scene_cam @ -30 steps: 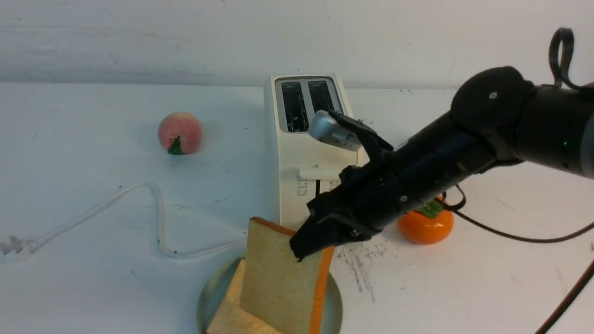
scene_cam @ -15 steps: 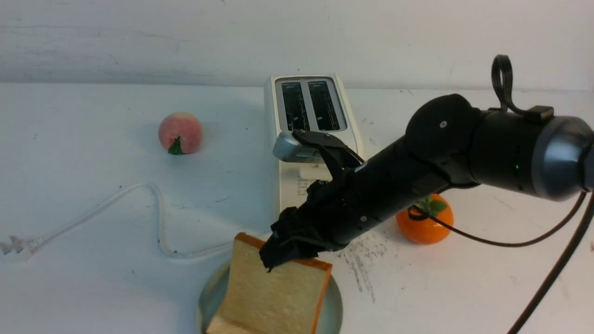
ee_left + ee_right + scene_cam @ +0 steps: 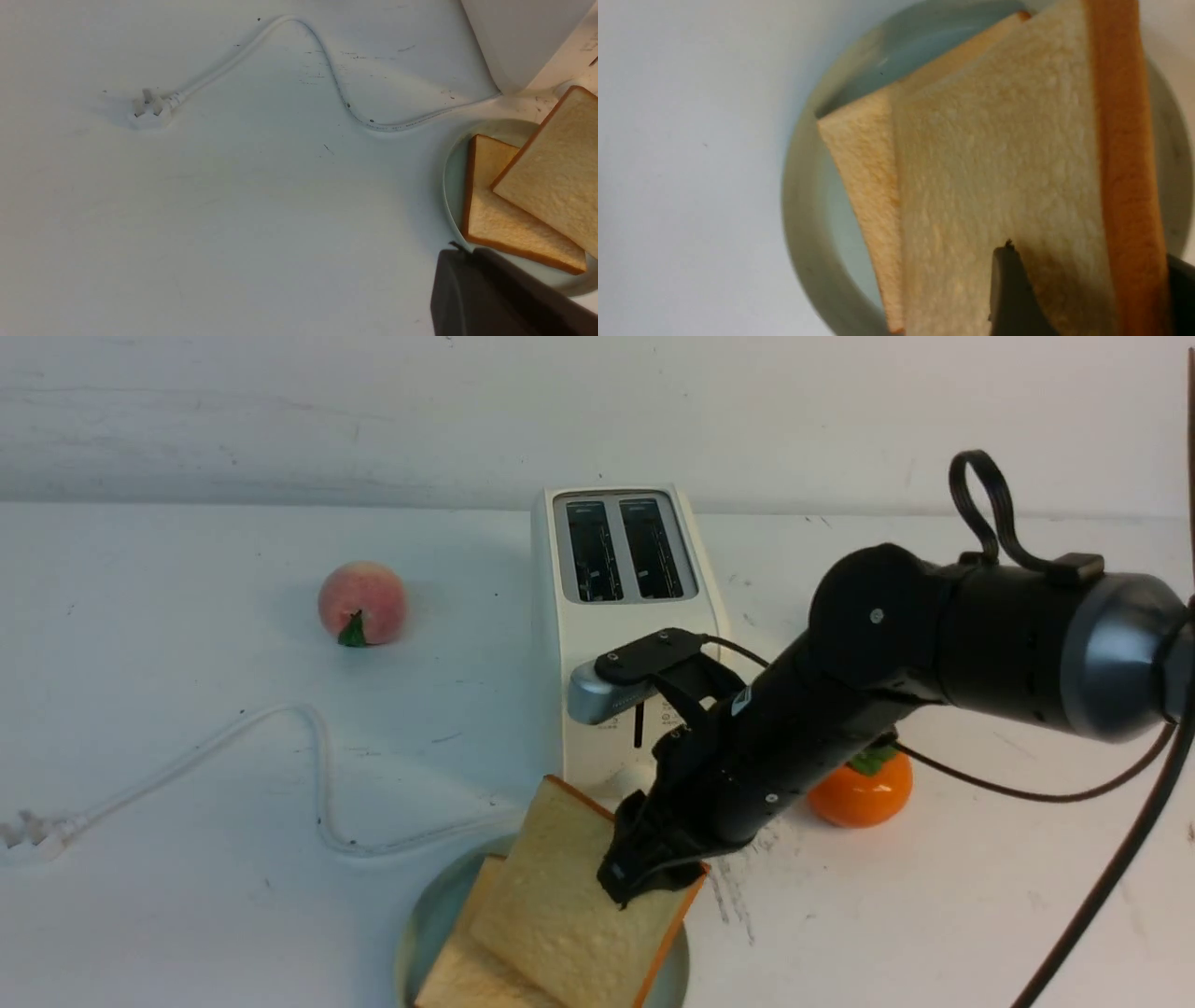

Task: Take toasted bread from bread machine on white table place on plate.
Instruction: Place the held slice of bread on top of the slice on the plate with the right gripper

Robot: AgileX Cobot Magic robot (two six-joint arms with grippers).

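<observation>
Right claw (image 3: 644,885) is part open around the tilted upper slice (image 3: 551,905) over the plate (image 3: 425,926), whose near rim is cut off.

You had the toaster (image 3: 621,616) at the centre rear of the table (image 3: 168,896). The plate (image 3: 415,924) sat directly in front of it, on the near side. The lower slice (image 3: 457,980) lay flat in the plate. The upper slice (image 3: 560,915) stood tilted above it, overlapping its right part. The peach (image 3: 362,602) stood well left of the toaster. The orange fruit (image 3: 854,798) stood right of its front corner. The cord (image 3: 317,775) ran from the toaster's front base leftward to the plug (image 3: 28,835).
</observation>
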